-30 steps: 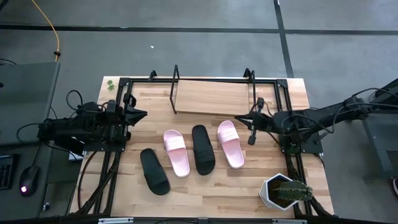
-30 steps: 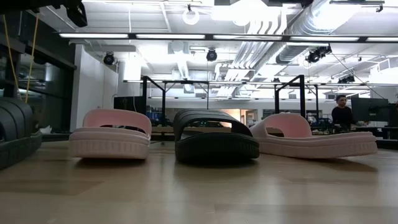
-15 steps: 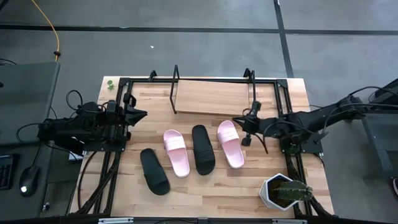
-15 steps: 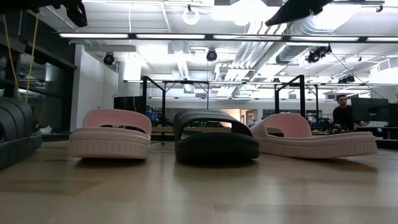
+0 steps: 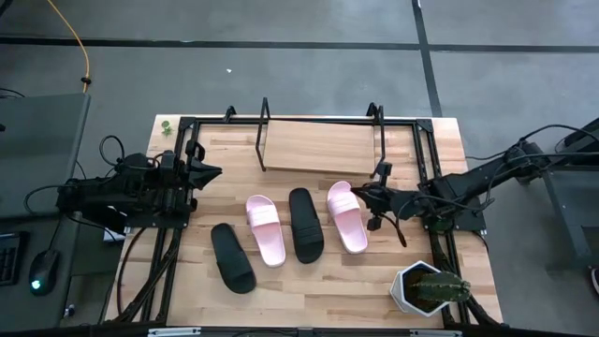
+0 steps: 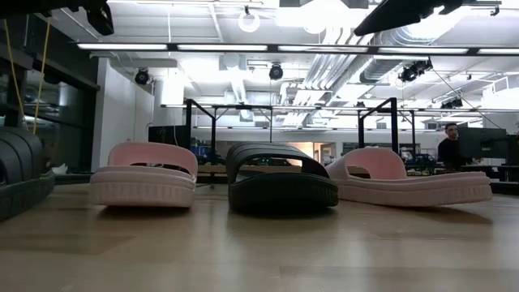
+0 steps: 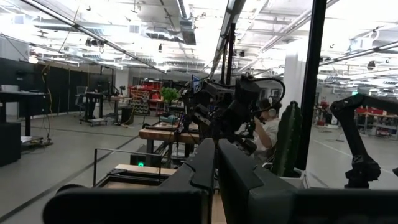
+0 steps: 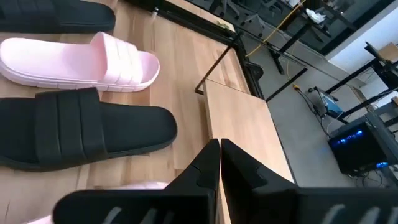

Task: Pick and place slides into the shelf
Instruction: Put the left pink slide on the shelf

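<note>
Light wood counter point(image 5: 309, 285): four slides in a row, black point(image 5: 232, 257), pink point(image 5: 265, 229), black point(image 5: 305, 225), pink point(image 5: 346, 216). Shelf point(image 5: 318, 146) behind them, bare. Right hand point(image 5: 367, 195) clenched, over the rightmost pink slide. Left hand point(image 5: 211, 171) clenched at counter's left edge. Potted cactus point(image 5: 429, 288) at a near corner; grey floor around.

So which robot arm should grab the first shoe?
Probably the right: its gripper hangs just beside the nearest pink slide, fingers shut. The left gripper waits at the table's left edge.
</note>
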Tool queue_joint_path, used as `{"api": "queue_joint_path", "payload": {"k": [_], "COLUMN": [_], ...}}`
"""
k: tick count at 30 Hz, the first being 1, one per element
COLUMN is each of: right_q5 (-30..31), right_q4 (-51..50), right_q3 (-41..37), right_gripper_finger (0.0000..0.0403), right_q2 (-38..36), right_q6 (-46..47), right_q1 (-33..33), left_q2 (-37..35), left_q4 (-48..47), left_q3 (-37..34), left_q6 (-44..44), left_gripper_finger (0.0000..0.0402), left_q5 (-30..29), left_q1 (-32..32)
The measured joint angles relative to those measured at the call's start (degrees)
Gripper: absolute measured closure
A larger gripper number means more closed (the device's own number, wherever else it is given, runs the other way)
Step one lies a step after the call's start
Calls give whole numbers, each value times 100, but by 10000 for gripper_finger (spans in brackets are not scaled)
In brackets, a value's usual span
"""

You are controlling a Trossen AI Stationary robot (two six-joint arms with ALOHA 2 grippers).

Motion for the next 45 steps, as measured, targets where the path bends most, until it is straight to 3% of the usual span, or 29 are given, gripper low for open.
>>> {"api": "queue_joint_path", "payload": {"k": [6,12,21,24,28,38,45], "right_q5": [-168,456,254,137,92,76,13], "right_q4": [80,865,1284,1327,1360,1265,1119], "right_q3": [0,0,0,0,0,0,0], "right_gripper_finger": [398,398,398,398,398,398,398], "right_q2": [544,778,348,296,298,298,298], "right_q6": [-179,-333,64,29,1,80,180], "right_q1": [-18,-129,-237,-239,-239,-499,-591], "left_q2": [0,0,63,252,664,2235,3401], "left_q4": [0,-366,-2578,-2759,-2444,-1775,-2296], "left_q3": [0,6,315,317,317,491,1184], "left_q6": [-40,-195,-644,-629,-573,-351,5], "left_gripper_finger": [394,394,394,388,351,203,174], "left_q5": [0,265,736,751,755,709,-550], "left_q1": [-1,0,-4,-5,-4,-5,-577]}}
